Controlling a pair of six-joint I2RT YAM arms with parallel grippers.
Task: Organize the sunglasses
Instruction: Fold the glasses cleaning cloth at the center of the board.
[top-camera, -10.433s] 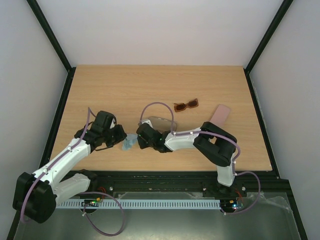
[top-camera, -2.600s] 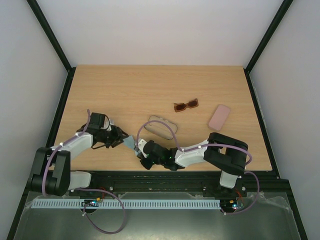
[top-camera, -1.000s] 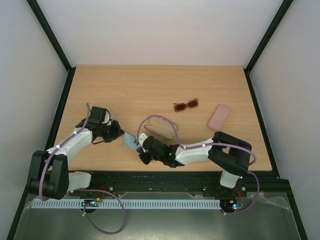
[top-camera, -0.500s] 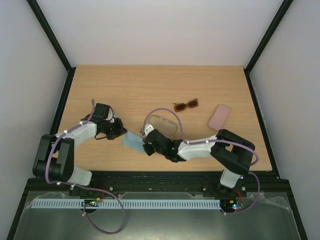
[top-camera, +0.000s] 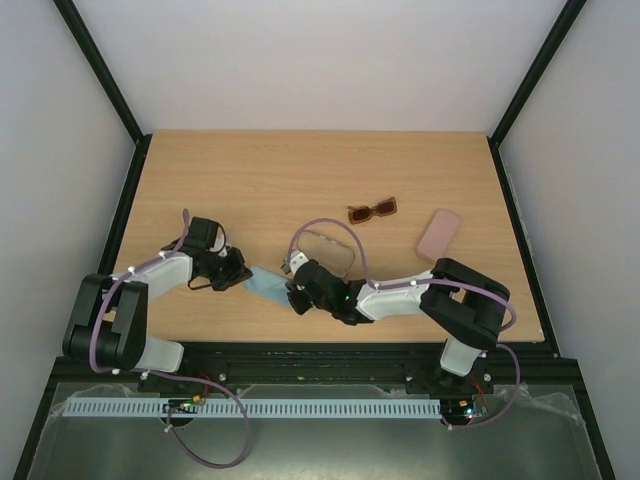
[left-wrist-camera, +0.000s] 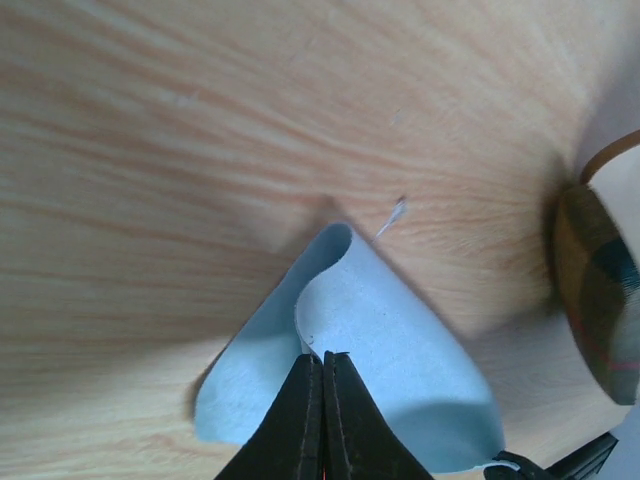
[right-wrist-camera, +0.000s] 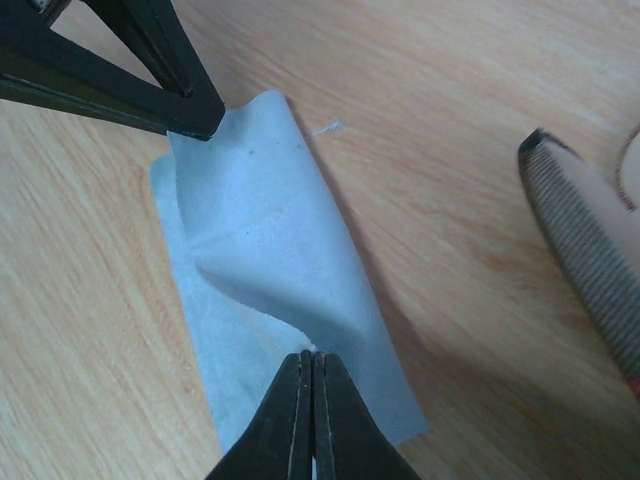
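Top external: blue cloth (top-camera: 266, 284) now stretched wider between left gripper (top-camera: 244, 273), right gripper (top-camera: 291, 291).

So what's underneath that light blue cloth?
The cloth is folded over itself, pinched by the left gripper and right gripper; wooden table shows around it. The patch directly beneath is covered.
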